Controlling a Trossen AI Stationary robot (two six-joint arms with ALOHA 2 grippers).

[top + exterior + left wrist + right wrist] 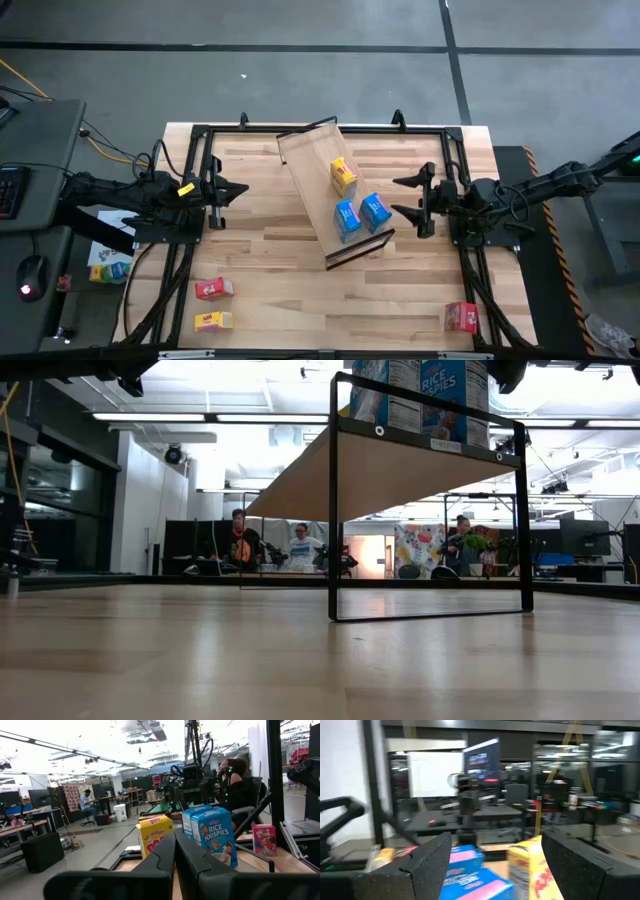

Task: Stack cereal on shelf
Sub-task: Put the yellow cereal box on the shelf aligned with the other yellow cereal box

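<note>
The shelf (pixel 322 190), a light-wood board in a dark metal frame, lies slantwise across the middle of the table. On its board stand a yellow cereal box (pixel 343 175) and two blue cereal boxes (pixel 347 216) (pixel 375 210). A red box (pixel 212 289) and a yellow box (pixel 212 321) lie on the tabletop near its near-left corner, and another red box (pixel 461 316) lies near the near-right corner. My left gripper (pixel 240 190) (pixel 175 855) is shut, left of the shelf. My right gripper (pixel 402 196) (pixel 495 865) is open, just right of the blue boxes (pixel 470 875).
The dark arm frames (pixel 200 180) (pixel 455 185) stand along the table's left and right sides. The low view looks under the shelf (pixel 430 510), with boxes (pixel 425 390) on top. Small coloured items (pixel 108 268) lie off the table's left. People sit in the room beyond.
</note>
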